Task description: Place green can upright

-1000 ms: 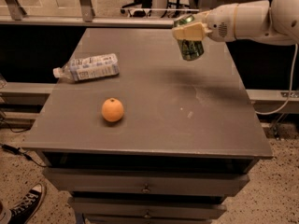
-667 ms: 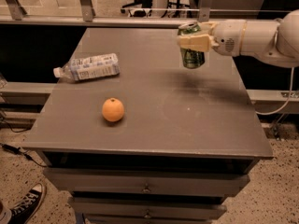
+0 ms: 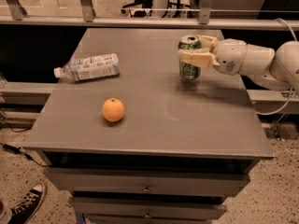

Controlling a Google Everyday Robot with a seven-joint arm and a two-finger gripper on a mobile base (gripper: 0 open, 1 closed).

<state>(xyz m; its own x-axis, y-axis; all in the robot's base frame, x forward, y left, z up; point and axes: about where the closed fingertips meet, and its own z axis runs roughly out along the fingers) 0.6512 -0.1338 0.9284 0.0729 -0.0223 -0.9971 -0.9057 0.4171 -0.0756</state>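
Note:
The green can (image 3: 189,70) is upright just above the grey table (image 3: 154,125), at its far right part, silver top with pull-tab facing up. Its base looks to be just above the tabletop. My gripper (image 3: 191,49) reaches in from the right on a white arm (image 3: 247,59) and is opening around the can. One pale finger (image 3: 195,58) crosses the can's front and the other lies behind its top rim.
A clear plastic bottle with a white label (image 3: 88,67) lies on its side at the table's left. An orange (image 3: 113,109) sits front left of centre. The table's right edge is close to the can. A railing (image 3: 140,20) runs behind the table.
The gripper has carried the can down and slightly towards the front, from above the table's far right corner to just above the tabletop. The bottle and orange have not moved.

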